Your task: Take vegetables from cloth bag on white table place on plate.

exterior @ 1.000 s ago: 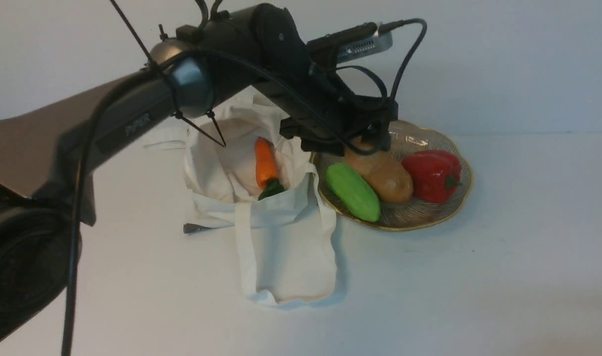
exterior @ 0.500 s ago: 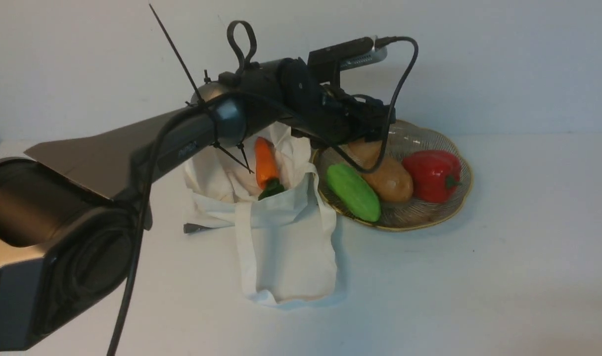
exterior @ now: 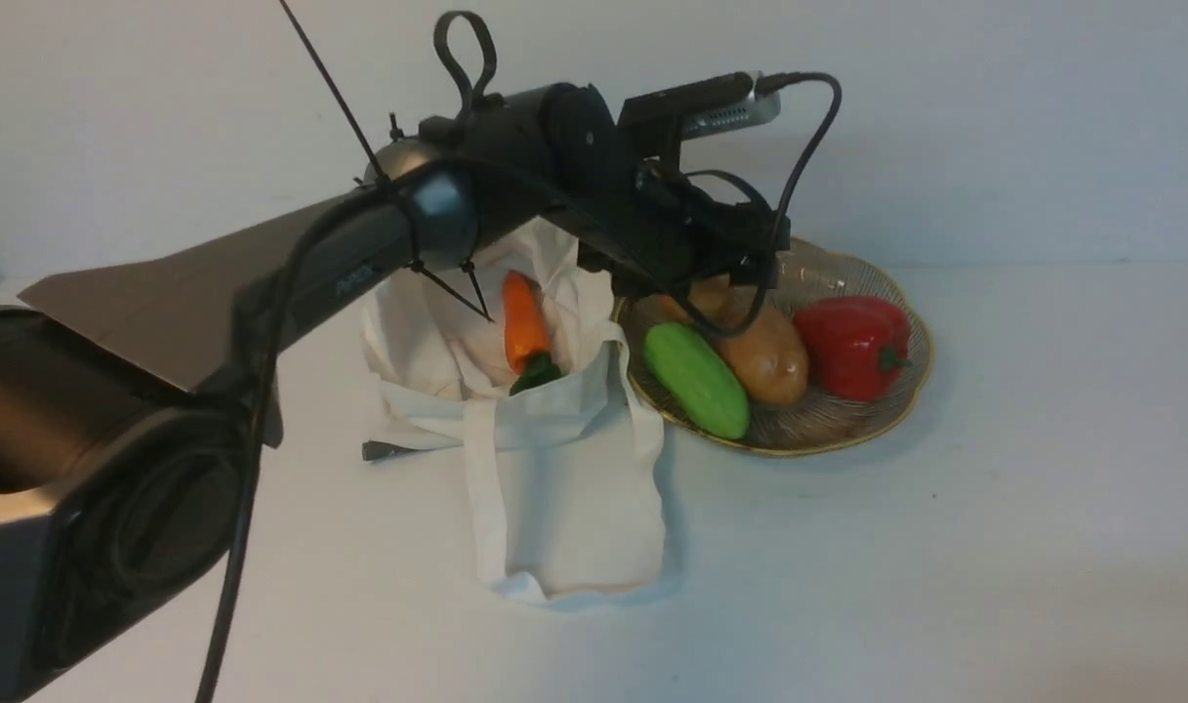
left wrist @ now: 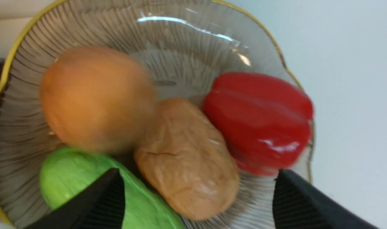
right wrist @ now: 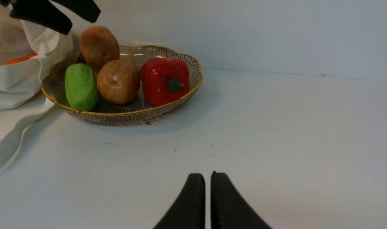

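Vegetables, front view: orange carrot (exterior: 525, 322) inside open cloth bag (exterior: 574, 488) on white table (exterior: 994, 537); brown potato (exterior: 771, 359) on plate (exterior: 847, 420) between green cucumber (exterior: 696, 379) and red pepper (exterior: 852, 347). Left wrist view: left gripper (left wrist: 196, 178) spread wide, empty, above plate; second, blurred potato (left wrist: 96, 97) beside the first. Right wrist view: right gripper (right wrist: 207, 197) pressed together on nothing, over white table, apart from plate.

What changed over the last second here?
The left arm shifted and its left gripper came down above the plate's rear. It now stands open over a rear potato, blurred in the wrist view, apparently just let go. The front potato, cucumber, red pepper and plate stayed put; the carrot remains in the cloth bag.
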Robot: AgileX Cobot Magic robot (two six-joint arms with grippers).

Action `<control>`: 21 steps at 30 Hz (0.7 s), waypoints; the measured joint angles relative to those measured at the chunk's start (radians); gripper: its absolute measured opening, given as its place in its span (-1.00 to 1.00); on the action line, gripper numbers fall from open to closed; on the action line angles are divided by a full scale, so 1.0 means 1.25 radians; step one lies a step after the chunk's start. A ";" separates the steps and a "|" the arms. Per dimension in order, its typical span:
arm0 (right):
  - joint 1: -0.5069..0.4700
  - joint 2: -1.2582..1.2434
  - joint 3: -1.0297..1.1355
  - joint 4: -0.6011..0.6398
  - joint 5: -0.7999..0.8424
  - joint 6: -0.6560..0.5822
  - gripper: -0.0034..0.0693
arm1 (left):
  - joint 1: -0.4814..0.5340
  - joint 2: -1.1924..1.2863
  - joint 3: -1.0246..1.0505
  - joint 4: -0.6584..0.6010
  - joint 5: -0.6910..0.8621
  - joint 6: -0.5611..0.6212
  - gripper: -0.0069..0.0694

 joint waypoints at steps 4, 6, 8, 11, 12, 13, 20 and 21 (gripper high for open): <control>0.000 0.000 0.000 0.000 0.000 0.000 -0.85 | 0.001 -0.069 0.000 0.004 0.087 0.049 0.62; 0.000 0.000 0.000 0.000 0.000 0.000 -0.85 | 0.001 -0.103 0.000 0.005 0.132 0.074 0.51; 0.000 0.000 0.000 0.000 0.000 0.000 -0.85 | 0.001 -0.181 0.000 0.019 0.225 0.095 0.21; 0.000 0.000 0.000 0.000 0.000 0.000 -0.85 | 0.001 -0.271 0.000 0.052 0.307 0.110 -0.30; 0.000 0.000 0.000 0.000 0.000 0.000 -0.85 | 0.001 -0.314 -0.001 0.072 0.340 0.117 -0.49; 0.000 0.000 0.000 0.000 0.000 0.000 -0.85 | 0.001 -0.355 -0.002 0.086 0.390 0.128 -0.65; 0.000 0.000 0.000 0.000 0.000 0.000 -0.85 | 0.001 -0.566 0.093 0.140 0.447 0.163 -0.83; 0.000 0.000 0.000 0.000 0.000 0.000 -0.85 | 0.001 -0.596 0.126 0.141 0.449 0.165 -0.83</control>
